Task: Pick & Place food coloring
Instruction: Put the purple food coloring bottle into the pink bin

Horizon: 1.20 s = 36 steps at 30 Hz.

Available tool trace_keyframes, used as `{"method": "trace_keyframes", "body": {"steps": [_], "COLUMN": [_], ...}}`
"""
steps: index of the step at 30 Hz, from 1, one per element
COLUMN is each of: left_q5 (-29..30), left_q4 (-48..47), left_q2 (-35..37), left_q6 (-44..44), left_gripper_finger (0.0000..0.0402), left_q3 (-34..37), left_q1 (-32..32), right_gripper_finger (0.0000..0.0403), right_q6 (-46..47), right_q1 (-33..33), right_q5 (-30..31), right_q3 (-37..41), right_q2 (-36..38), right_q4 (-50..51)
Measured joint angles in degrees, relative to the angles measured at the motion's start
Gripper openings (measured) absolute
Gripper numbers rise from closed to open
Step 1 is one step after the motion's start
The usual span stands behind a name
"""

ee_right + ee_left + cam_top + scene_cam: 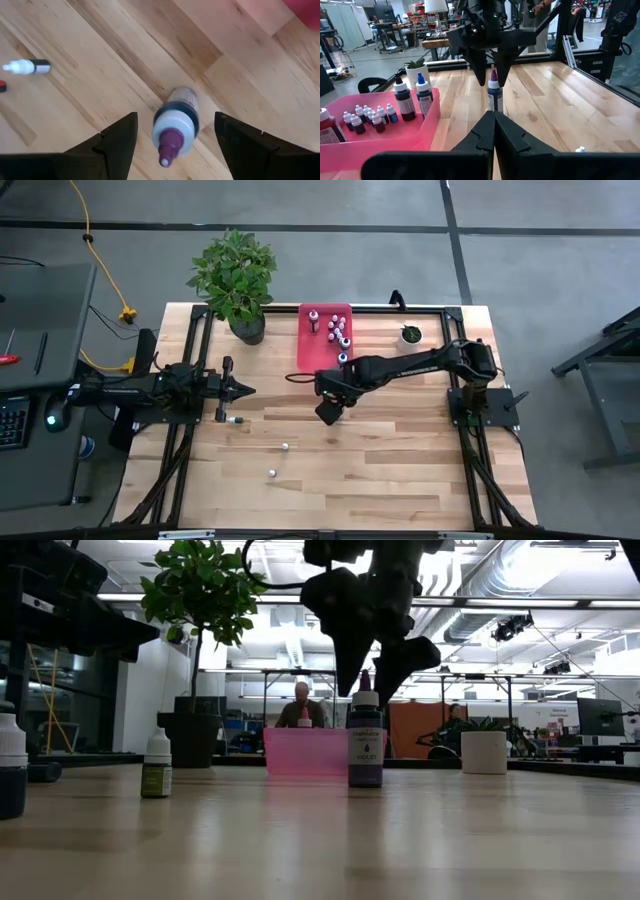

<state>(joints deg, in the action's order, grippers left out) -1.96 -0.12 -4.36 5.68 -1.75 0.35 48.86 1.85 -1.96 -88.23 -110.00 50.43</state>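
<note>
From above, the right gripper hangs over mid-table, just near of the pink tray at the far edge. The tray holds a cluster of food coloring bottles. The left gripper waits on the left side, with one small bottle lying just beside it and two more loose on the wood nearer the front. A leafy plant stands far left of the tray, and a small white pot sits to its right.

Down at table level, a purple bottle stands upright on the table and the right gripper's fingers are spread wide just above its cap, not touching. A green-labelled bottle stands off to the left.

Left wrist view: its own fingers are pressed together, holding nothing, and they point toward that purple bottle under the other arm.

Right wrist view: looking straight down, the purple-tipped bottle sits between the wide-apart fingers, and another bottle stands upright well apart.
</note>
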Motion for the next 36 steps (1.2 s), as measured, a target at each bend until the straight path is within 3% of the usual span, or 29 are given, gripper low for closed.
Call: {"method": "trace_keyframes", "body": {"steps": [12,36], "left_q5": [0.0,0.0], "left_q4": [0.0,0.0], "left_q2": [0.0,0.0], "left_q6": [0.0,0.0], "left_gripper_finger": [0.0000,0.0000], "left_q3": [0.0,0.0], "left_q1": [0.0,0.0], "right_gripper_finger": [0.0243,0.0106], "right_q6": [0.2,-1.4], "right_q1": [0.0,0.2], "right_q5": [-0.4,0.0], "right_q3": [0.0,0.0], "right_q2": [0.0,0.0], "right_q4": [2.7,2.4]}}
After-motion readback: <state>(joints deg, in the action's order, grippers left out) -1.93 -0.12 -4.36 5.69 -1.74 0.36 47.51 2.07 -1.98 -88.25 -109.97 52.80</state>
